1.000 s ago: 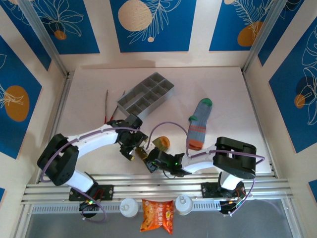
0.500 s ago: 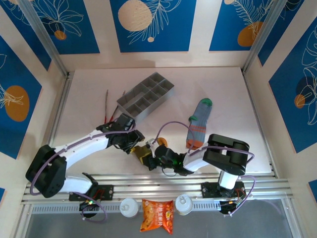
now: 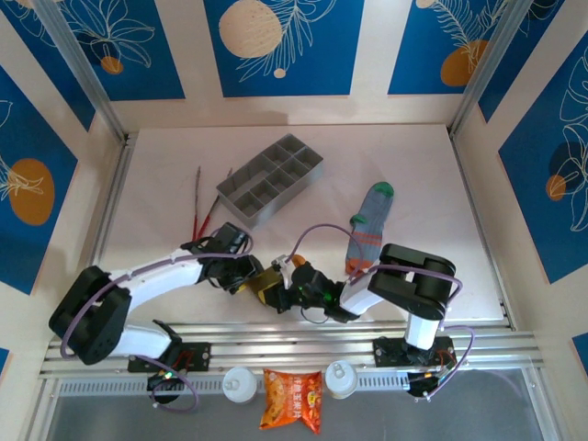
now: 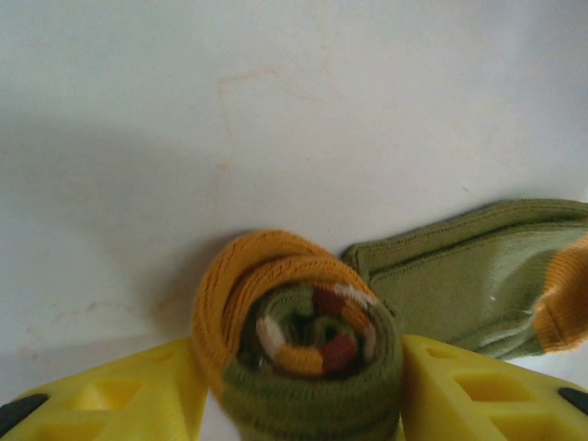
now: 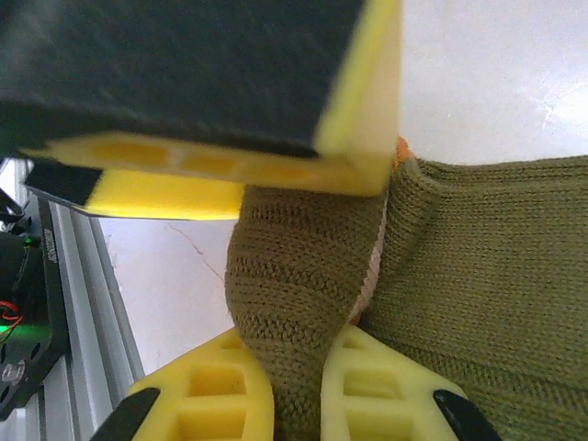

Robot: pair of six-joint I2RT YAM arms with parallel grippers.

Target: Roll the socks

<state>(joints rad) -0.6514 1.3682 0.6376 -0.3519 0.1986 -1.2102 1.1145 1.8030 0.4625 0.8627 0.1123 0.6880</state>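
Observation:
The olive-brown sock point(image 4: 303, 367) is coiled into a roll with its orange toe on the outside. It sits between the yellow fingers point(image 4: 138, 395) of my left gripper point(image 4: 299, 400), which press both its sides. Its unrolled part point(image 4: 469, 276) lies flat to the right. My right gripper point(image 5: 299, 386) is shut on a fold of the same sock point(image 5: 294, 276). From above, both grippers point(image 3: 246, 278) point(image 3: 283, 296) meet at this sock point(image 3: 266, 283) near the front edge. The grey-blue striped sock point(image 3: 367, 230) lies flat to the right, green toe pointing away.
A grey compartment tray point(image 3: 271, 179) stands behind the arms at centre. Thin red sticks point(image 3: 197, 209) lie to its left. On the front rail are a snack bag point(image 3: 292, 400) and two white bottles point(image 3: 239, 382) point(image 3: 342, 378).
My left gripper has closed from wide open onto the rolled olive sock and has stayed at about the same spot. The right gripper kept its pinch on the sock.

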